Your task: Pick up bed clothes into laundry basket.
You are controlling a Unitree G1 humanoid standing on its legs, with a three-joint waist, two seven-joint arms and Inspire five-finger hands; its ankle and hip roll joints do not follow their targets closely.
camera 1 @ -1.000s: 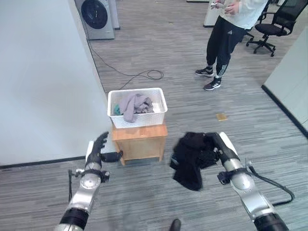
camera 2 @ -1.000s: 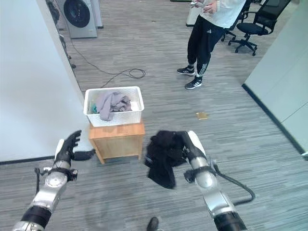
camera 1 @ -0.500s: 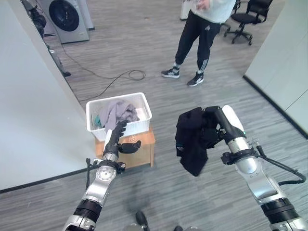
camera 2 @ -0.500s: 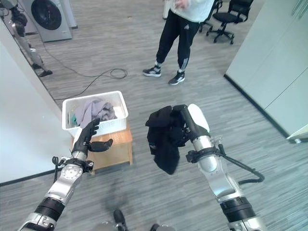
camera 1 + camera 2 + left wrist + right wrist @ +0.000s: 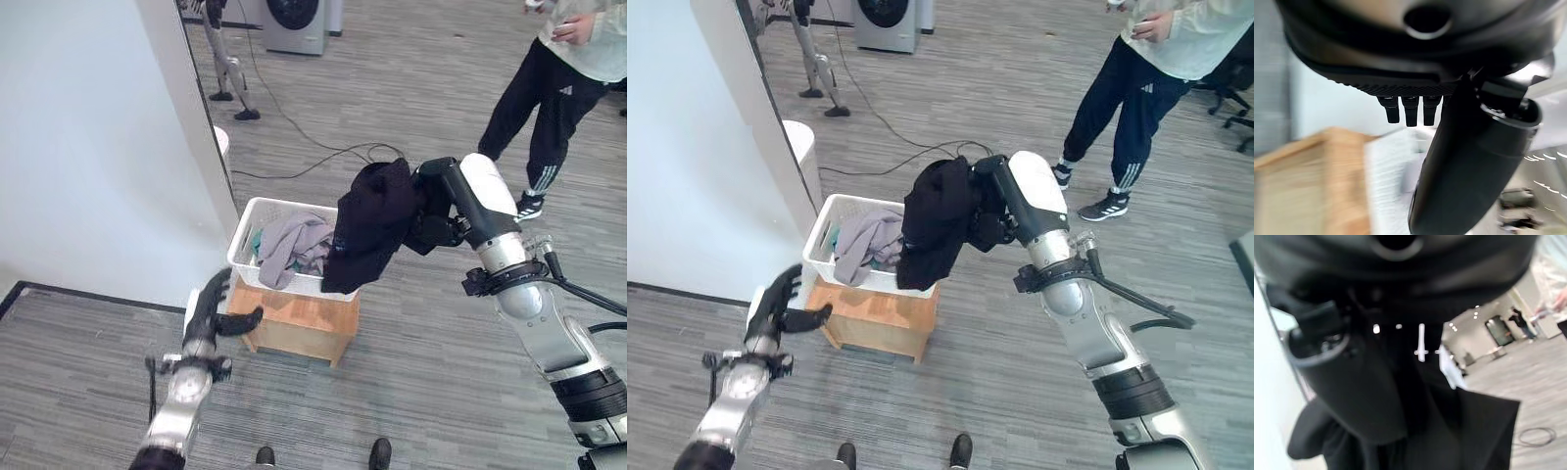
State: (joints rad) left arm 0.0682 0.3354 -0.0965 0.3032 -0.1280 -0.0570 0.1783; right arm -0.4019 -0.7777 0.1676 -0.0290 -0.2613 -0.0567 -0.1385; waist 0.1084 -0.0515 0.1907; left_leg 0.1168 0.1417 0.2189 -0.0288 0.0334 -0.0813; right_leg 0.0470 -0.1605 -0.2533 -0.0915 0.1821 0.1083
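Right hand point(image 5: 439, 211) clamped on black garment point(image 5: 367, 225), which hangs long-axis down from it, hem over the near-right rim of the white laundry basket point(image 5: 245, 240) on the wooden surface point(image 5: 304, 323). Arm raised, outstretched. Left hand point(image 5: 211, 311) relaxed, apart, empty, beside the surface.

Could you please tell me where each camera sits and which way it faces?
Left and right eye views: on the head, looking down at the white basket on the wooden stand; both arms show.
Left wrist view: along the open left hand toward basket and stand.
Right wrist view: along the right hand, clutching the black garment.
All but the right wrist view share the basket area.
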